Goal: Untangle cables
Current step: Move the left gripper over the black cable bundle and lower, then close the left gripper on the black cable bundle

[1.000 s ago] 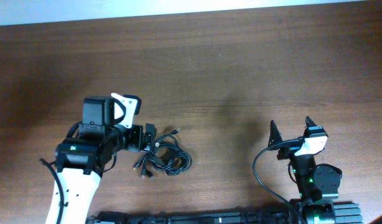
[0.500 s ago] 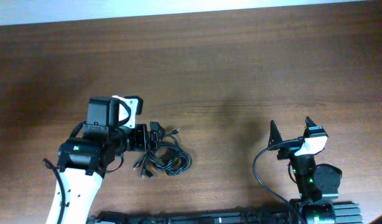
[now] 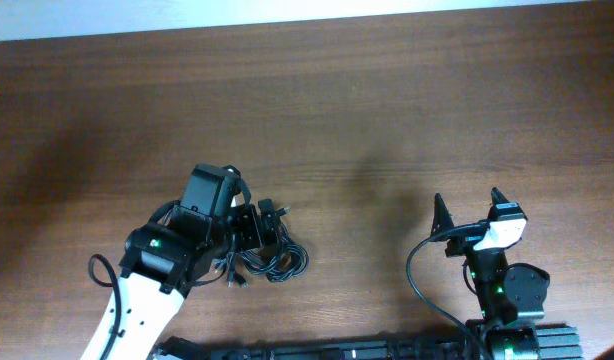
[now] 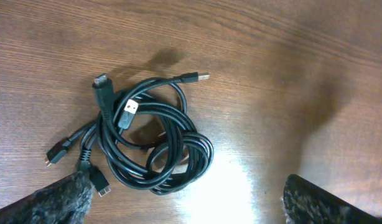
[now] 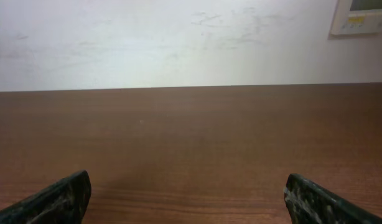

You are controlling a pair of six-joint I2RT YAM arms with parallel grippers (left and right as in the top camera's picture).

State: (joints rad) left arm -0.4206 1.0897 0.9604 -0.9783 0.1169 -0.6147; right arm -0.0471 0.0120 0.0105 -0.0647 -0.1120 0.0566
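Note:
The cables are thin black cords with small plug ends, tangled in one looped bundle on the wooden table at the front left. In the left wrist view the cable bundle lies in the middle, with several plugs sticking out to the left and top. My left gripper is open and hovers over the bundle's left side; its fingertips frame the bottom of the left wrist view, empty. My right gripper is open and empty at the front right, far from the cables; its fingers show only bare table.
The wooden table stretches to a white wall at the back. A thick black wire loops beside the right arm. A dark rail runs along the front edge.
My left arm has swung right and turned, bringing its gripper over the cable bundle. The cables and the right arm have not moved.

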